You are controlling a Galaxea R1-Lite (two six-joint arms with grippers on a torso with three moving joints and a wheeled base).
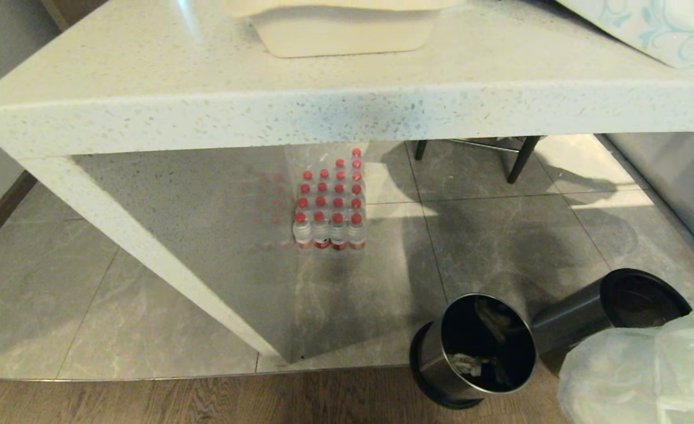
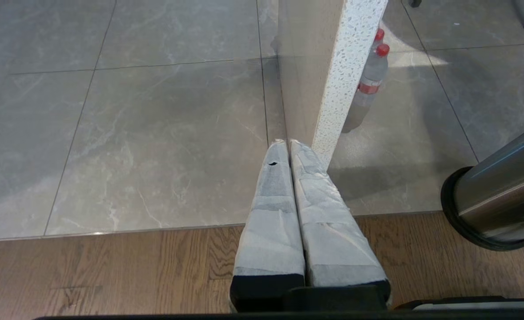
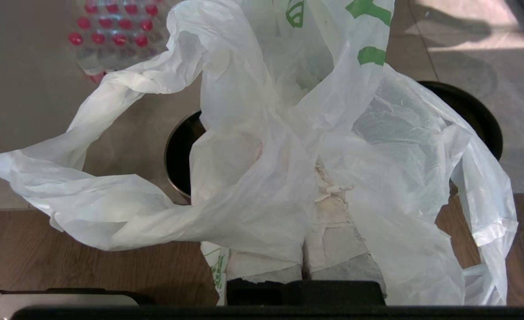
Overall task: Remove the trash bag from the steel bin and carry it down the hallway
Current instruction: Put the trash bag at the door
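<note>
The trash bag (image 1: 641,377), thin crinkly white plastic with green print, bulges up at the head view's lower right corner. In the right wrist view the trash bag (image 3: 262,178) drapes over my right gripper (image 3: 320,178), whose taped fingers (image 3: 337,240) are shut on its film. It hangs free of the steel bin (image 1: 641,297), whose black rim (image 3: 471,111) shows just behind it. My left gripper (image 2: 288,143) is shut on nothing, low over the seam between wood and tile, near the table leg (image 2: 337,89).
A second steel bin (image 1: 476,353) with scraps inside stands left of the first one and shows as a steel bin (image 2: 502,191) in the left wrist view. A white speckled table (image 1: 347,106) spans the scene. A pack of red-capped bottles (image 1: 330,206) sits under it, with chair legs (image 1: 521,159) beyond.
</note>
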